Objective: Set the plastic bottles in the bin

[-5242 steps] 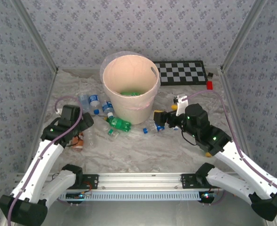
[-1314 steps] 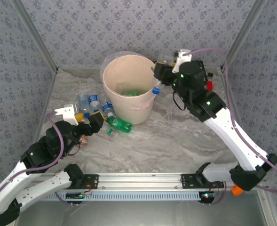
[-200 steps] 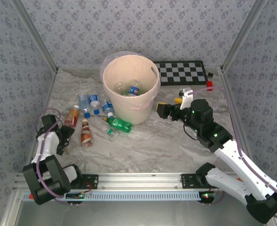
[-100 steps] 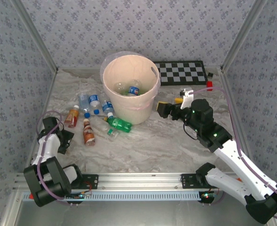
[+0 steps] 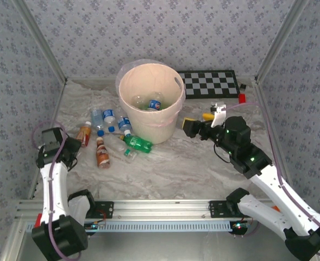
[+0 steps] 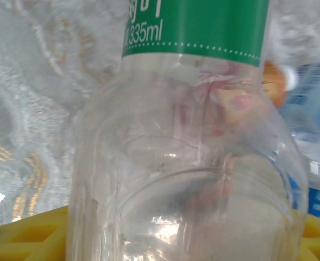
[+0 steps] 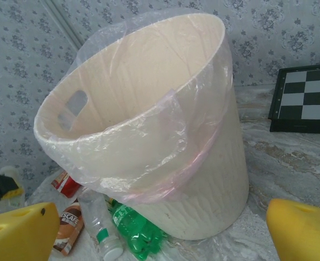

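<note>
Plastic bottles (image 5: 110, 117) lay on their sides in a cluster on the marbled table (image 5: 192, 163), just left of the bin (image 5: 149, 130), in the top view. The brown bottle (image 5: 101, 154) ran near to far with its cap at the far end. The orange-brown bottle (image 5: 83, 134) lay much the same way, its cap far and a little right. The green bottle (image 5: 139, 144) lay roughly left to right at the bin's foot, and a blue-labelled bottle (image 5: 154, 104) lay inside the bin. The left gripper (image 5: 68, 151) sat near the left wall, just beside the orange-brown bottle. Half a second before, its arm had been folded shorter; now it stretched out longer. The loose bottles had not shifted. The right gripper (image 5: 196, 122) hung right of the bin, about where it had been.

From the left wrist, a clear green-labelled bottle (image 6: 187, 163) ran straight up the picture, base end nearest the camera. The left gripper (image 6: 173, 242) was part open around it, a yellow pad at either side.

From the right wrist, the right gripper (image 7: 160, 234) stood released and wide, nothing between its fingers. The bin (image 7: 214, 163) stood upright beyond, with the green bottle (image 7: 135, 231) and brown bottle (image 7: 67, 231) at its foot.
</note>
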